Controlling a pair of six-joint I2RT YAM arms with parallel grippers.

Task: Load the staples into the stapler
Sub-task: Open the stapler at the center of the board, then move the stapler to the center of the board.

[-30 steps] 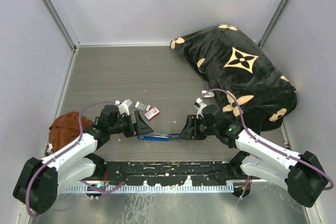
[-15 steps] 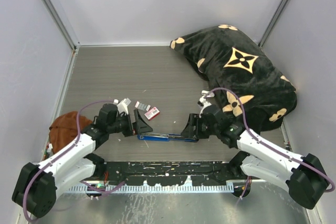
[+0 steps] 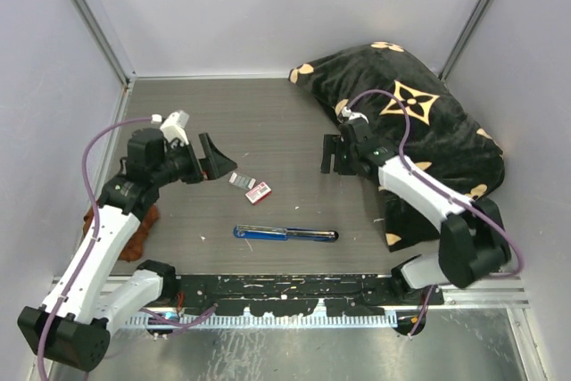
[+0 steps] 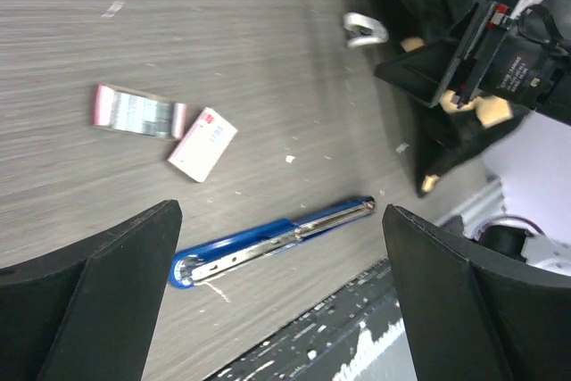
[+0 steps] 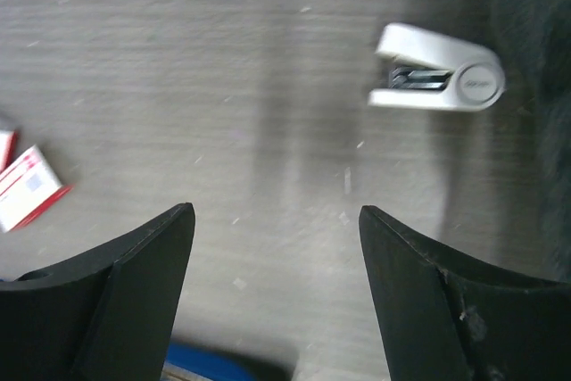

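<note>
My left tool [image 3: 217,158] hangs at the left of the overhead view and my right tool [image 3: 332,153] right of centre. Both have fingers spread wide and nothing between them. The grey wood-grain desk [image 3: 223,113] fills the middle, with a black patterned cushion [image 3: 410,122] heaped in the upper right. The stapler [image 3: 285,233] lies flat just below centre, well apart from both tools. My left wrist view shows its silver channel along its length. It looks stiff and slim and would likely skate on the desk, so I would pin it by its blue base. Above and left of it sits a red-and-white box [image 3: 259,192], and the staples [image 4: 136,113] lie just beyond that, near my left tool. I judge them light but brittle, a low block that could snap or shed under a hard squeeze. I would therefore pinch them gently across the long sides. A small white oblong piece [image 5: 437,80] lies near the cushion's edge.
</note>
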